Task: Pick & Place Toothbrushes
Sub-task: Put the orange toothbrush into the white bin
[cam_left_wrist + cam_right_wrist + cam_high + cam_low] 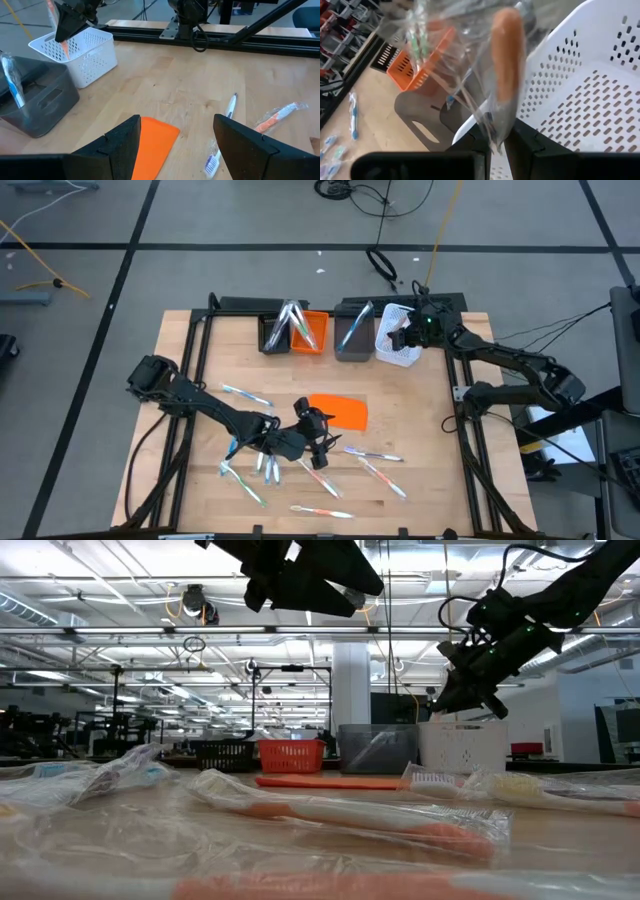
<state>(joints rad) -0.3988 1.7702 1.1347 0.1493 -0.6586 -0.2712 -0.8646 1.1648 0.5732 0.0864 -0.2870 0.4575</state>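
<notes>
The left end effector (318, 442) hangs over the middle of the bench (420, 440), just beside the flat orange sheet (340, 411), its fingers spread wide and holding nothing. Loose toothbrushes (375, 456) lie scattered toward the near edge, several still in clear wrappers. If this arm comes down for one, the slick film could slide under a fingertip, or the fingers could catch two sticks lying close together.

Along the far edge stand four bins. The black bin (272, 335) and the orange bin (310, 333) share a bundle of wrapped brushes (292, 323) leaning across them; which one carries it I cannot tell. The grey bin (353, 338) holds a blue-accented brush (14, 86) propped against its wall. The white basket (396, 345) looks nearly bare in the right wrist view.

Above that basket the right end effector (496, 142) is clamped on a wrapped toothbrush with an orange-red handle (507, 55), pinching mostly the wrapper's lower end. The risk here, as I judge it, is the brush swinging or slipping in its film and, once let go, landing on the basket's rim or dropping into the grey bin beside it.
</notes>
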